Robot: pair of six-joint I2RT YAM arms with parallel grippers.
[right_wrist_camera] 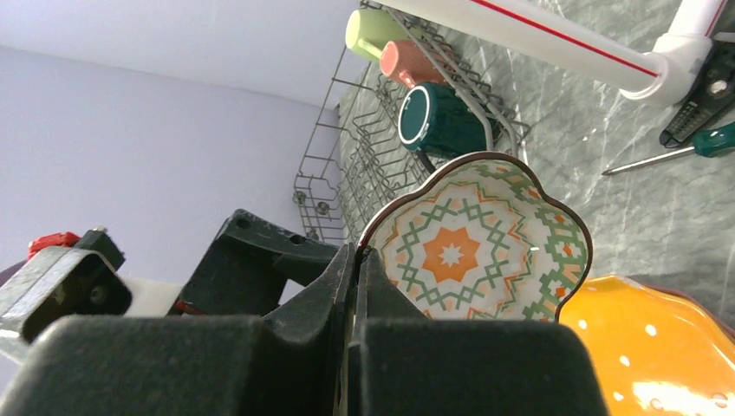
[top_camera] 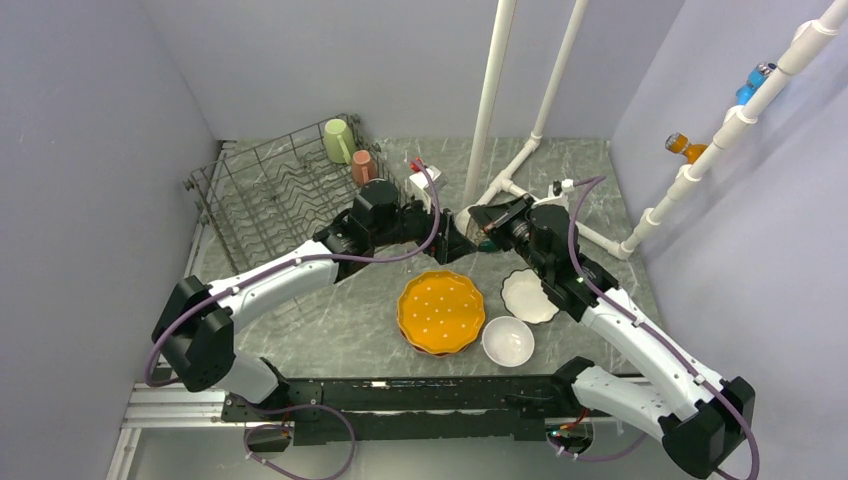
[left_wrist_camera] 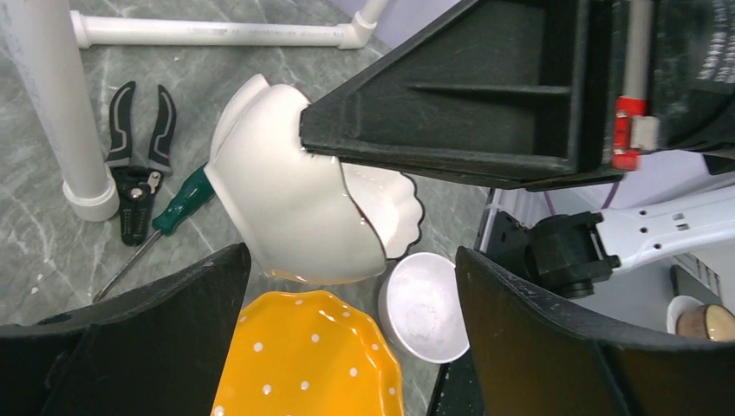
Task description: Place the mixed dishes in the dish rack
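Hanging in the air over the middle of the table (top_camera: 330,330), just off the dish rack's right edge, the patterned scalloped bowl (right_wrist_camera: 477,251) was tipped on its side, its inside facing the right wrist camera. The right gripper (right_wrist_camera: 357,260) was pinched tight on the bowl's rim, one finger inside and one outside. The left gripper (left_wrist_camera: 349,286) faced it with fingers spread wide, nothing between them, and the bowl's plain underside sat just ahead of the gap. It looked like a handover setup.

Handling, judged: glazed ceramic, so stiff, brittle and slick, with some weight. A single rim pinch leaves it free to swing or slip. The best hold for the left gripper looked like the free rim lobe opposite the right fingers, one pad inside and one outside. The round belly was too wide and smooth. A knock against the tines could chip it.

The dish rack (top_camera: 262,190) stood at the table's far left corner, with the pale green mug (top_camera: 337,140), pink mug (top_camera: 364,166) and teal mug (right_wrist_camera: 442,117) along its right side. The orange dotted plates (top_camera: 440,310) and white bowl (top_camera: 508,340) waited near the table's near edge.
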